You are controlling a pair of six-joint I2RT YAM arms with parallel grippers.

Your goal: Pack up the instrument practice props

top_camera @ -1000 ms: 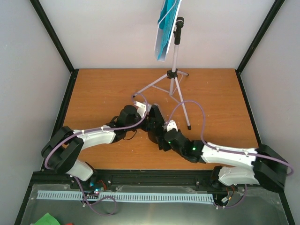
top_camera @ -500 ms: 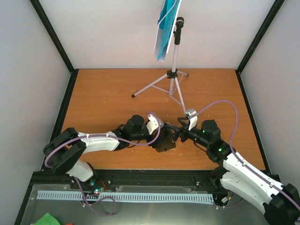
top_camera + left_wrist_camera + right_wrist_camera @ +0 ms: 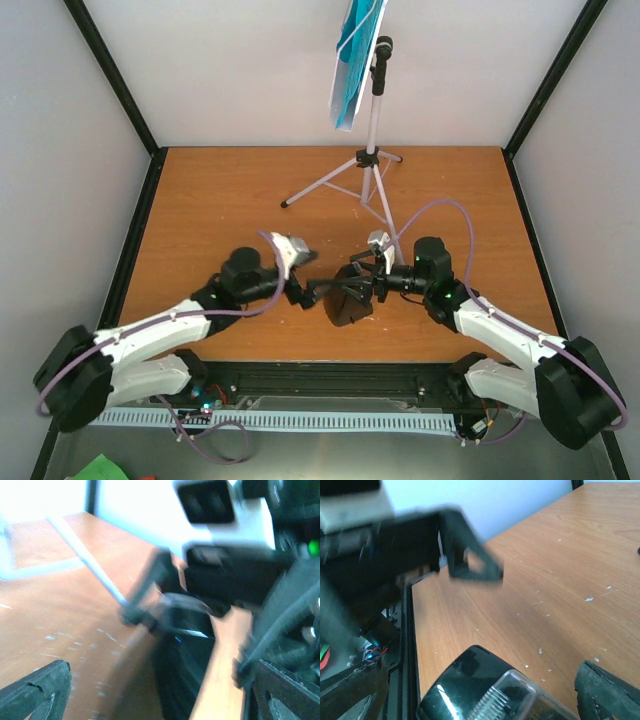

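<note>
Black metronome (image 3: pixel 349 304) sat on the counter (image 3: pixel 210 210) near its front edge, between left pincer (image 3: pixel 162 692) and right pincer (image 3: pixel 480 690). Both pincers stood wide apart, clamped on nothing; the right one straddled the metronome. The music stand (image 3: pixel 374 120), carrying cyan sheet music (image 3: pixel 350 60), stood upright at the rear.

The counter (image 3: pixel 200 200) is smooth orange-brown wood grain, flecked with pale scuffs. The metronome (image 3: pixel 465 675) is glossy black plastic with a clear ribbed panel. The music stand (image 3: pixel 372 130) has pale metal tubes and matt black joints. Its pages (image 3: pixel 350 60) look like thin paper.
</note>
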